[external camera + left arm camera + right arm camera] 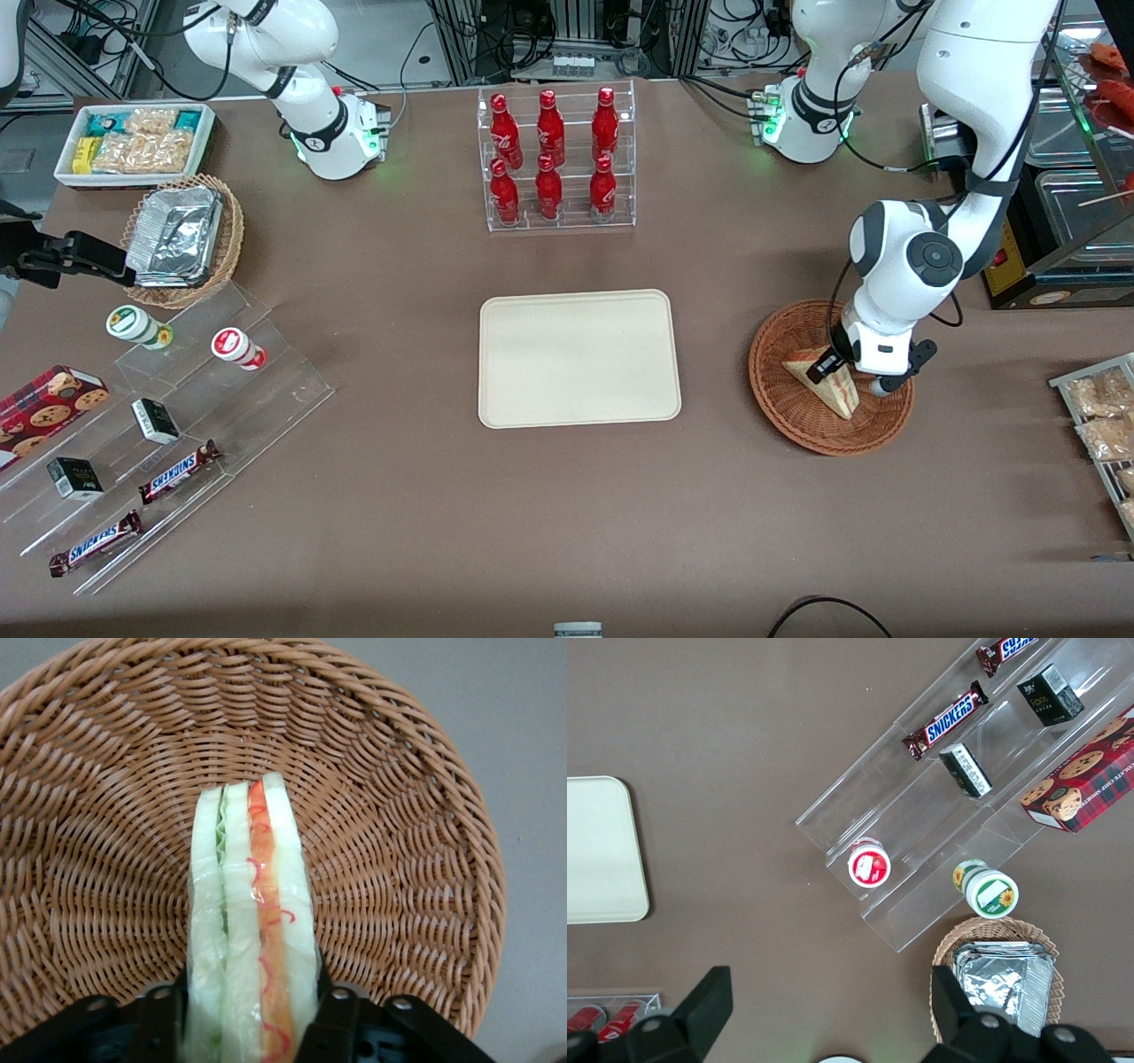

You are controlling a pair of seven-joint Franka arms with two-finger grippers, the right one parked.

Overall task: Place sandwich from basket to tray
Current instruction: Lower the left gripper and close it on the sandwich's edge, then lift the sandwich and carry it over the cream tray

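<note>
The sandwich point(828, 387), a pale wedge with green and red-orange layers point(252, 904), stands on edge in the reddish-brown wicker basket point(780, 409) toward the working arm's end of the table. My gripper point(838, 367) is down inside the basket point(106, 815) at the wedge's wide end. In the left wrist view the gripper point(252, 1020) has one black finger point(165, 1020) pressed against each bread face, so it is shut on the sandwich. The cream tray point(578, 359) lies bare at mid-table beside the basket, a short gap between them; its corner also shows in the right wrist view point(598, 850).
A clear rack of red bottles point(556, 159) stands farther from the front camera than the tray. Toward the parked arm's end are a tan basket with foil trays point(182, 239), a white snack bin point(133, 142) and a stepped acrylic display point(159, 416). Snack bags point(1103, 416) lie near the basket.
</note>
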